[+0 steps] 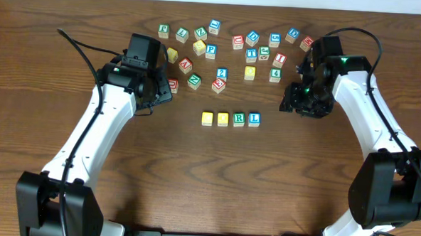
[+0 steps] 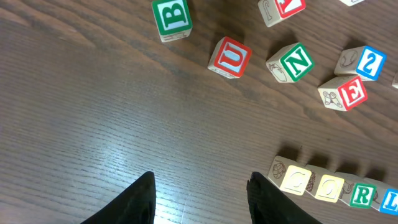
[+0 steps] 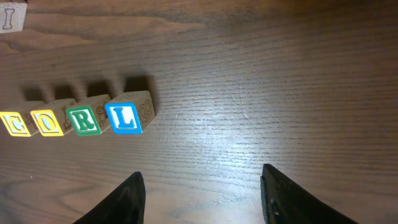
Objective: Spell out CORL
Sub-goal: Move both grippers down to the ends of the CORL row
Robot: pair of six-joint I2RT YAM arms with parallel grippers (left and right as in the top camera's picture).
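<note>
Four wooden cubes stand in a row at mid-table, reading C [image 1: 207, 118], O [image 1: 223, 119], green R [image 1: 239, 119] and blue L [image 1: 254, 119]. My left gripper [image 1: 162, 94] hovers left of the row and a little behind it. It is open and holds nothing. In the left wrist view the left gripper [image 2: 200, 186] sits over bare wood, with the yellow C cube [image 2: 295, 180] just right of its right finger. My right gripper [image 1: 297, 100] is right of the row, also open and holding nothing. From the right wrist, the L cube [image 3: 124, 117] ends the row, left of the right gripper [image 3: 202, 180].
Several other letter and number cubes lie scattered across the back of the table [image 1: 227, 51]. The nearest to my left gripper are the red U [image 2: 231, 57], green N [image 2: 292, 62], green B [image 2: 172, 17] and red E [image 2: 345, 93]. Black cables trail from both arms.
</note>
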